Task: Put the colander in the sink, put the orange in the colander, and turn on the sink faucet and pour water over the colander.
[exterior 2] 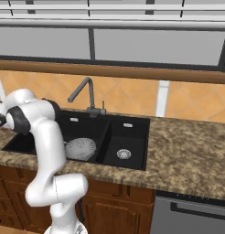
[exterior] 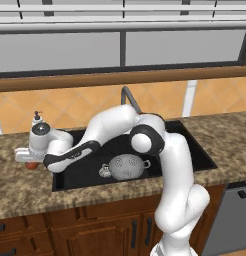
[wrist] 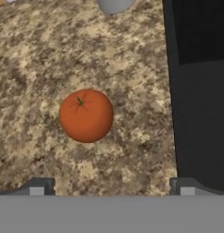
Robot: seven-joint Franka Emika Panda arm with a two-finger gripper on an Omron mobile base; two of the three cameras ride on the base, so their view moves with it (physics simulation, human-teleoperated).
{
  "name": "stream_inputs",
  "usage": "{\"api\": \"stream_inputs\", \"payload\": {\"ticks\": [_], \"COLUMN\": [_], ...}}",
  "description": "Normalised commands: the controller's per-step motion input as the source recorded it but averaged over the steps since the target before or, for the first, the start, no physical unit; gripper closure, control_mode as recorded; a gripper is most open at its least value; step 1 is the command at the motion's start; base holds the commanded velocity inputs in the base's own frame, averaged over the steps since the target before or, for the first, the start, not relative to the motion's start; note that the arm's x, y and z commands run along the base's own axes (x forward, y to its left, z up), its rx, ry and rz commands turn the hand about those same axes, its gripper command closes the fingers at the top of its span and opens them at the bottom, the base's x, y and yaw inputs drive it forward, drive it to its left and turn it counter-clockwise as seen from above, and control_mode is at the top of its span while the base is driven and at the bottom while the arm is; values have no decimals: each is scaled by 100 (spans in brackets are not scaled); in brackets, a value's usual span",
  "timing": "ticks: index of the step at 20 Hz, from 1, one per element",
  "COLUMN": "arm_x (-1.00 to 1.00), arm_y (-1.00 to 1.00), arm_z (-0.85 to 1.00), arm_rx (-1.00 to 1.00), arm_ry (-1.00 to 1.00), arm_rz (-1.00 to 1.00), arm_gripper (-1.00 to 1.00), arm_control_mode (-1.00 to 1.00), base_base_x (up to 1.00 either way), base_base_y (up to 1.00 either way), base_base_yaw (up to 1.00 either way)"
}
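Claw [wrist: 112, 184] spread wide and empty, pointing down at the granite bench [wrist: 36, 59]; its two dark fingertips [wrist: 38, 185] stand far apart at the bottom of the hand view. Orange [wrist: 86, 115] lies on the bench between and above them, at about 11 o'clock from the midpoint of the tips, green stem spot facing up, touching neither tip. Black sink [wrist: 196, 100] wall runs along the 3 o'clock side of that view, apart from the fruit.

Left base view: arm reaches from the lower right across the sink [exterior: 190, 145] out to the bench [exterior: 25, 190] at 9 o'clock. Hand [exterior: 32, 150] hangs low over the bench, just off the basin's left edge. A sliver of the orange [exterior: 31, 165] shows under the hand, resting on the bench. White soap bottle [exterior: 37, 119] stands behind the hand at about 12 o'clock of it.

Colander [exterior: 126, 166] sits in the wide basin, near the front wall, loop handles at 3 and 9 o'clock. Nothing lies in it. Right base view shows the same colander [exterior 2: 80, 148] in the left basin, partly hidden by the arm, with the narrower basin and its silver drain [exterior 2: 124, 154] at 3 o'clock of it.

Faucet [exterior 2: 84, 93] stands at the back rim, spout angled down toward 8 o'clock over the wide basin.
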Motion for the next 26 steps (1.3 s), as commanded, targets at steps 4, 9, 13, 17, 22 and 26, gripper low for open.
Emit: {"api": "stream_inputs", "payload": {"ticks": [4, 9, 13, 17, 22, 26], "arm_x": [31, 30, 22, 12, 15, 10], "arm_y": [0, 2, 15, 21, 18, 11], "arm_z": [-5, -9, -15, -19, -19, -26], "arm_rx": [-8, -1, 0, 0, 0, 0], "arm_ry": [2, 1, 0, 0, 0, 1], "arm_rz": [0, 0, 0, 0, 0, 0], "arm_gripper": [-100, -100, -100, -100, -100, -100], "arm_control_mode": [-100, -100, -100, -100, -100, -100], "base_base_x": [0, 0, 0, 0, 0, 0], "base_base_y": [0, 0, 0, 0, 0, 0], "base_base_yaw": [0, 0, 0, 0, 0, 0]}}
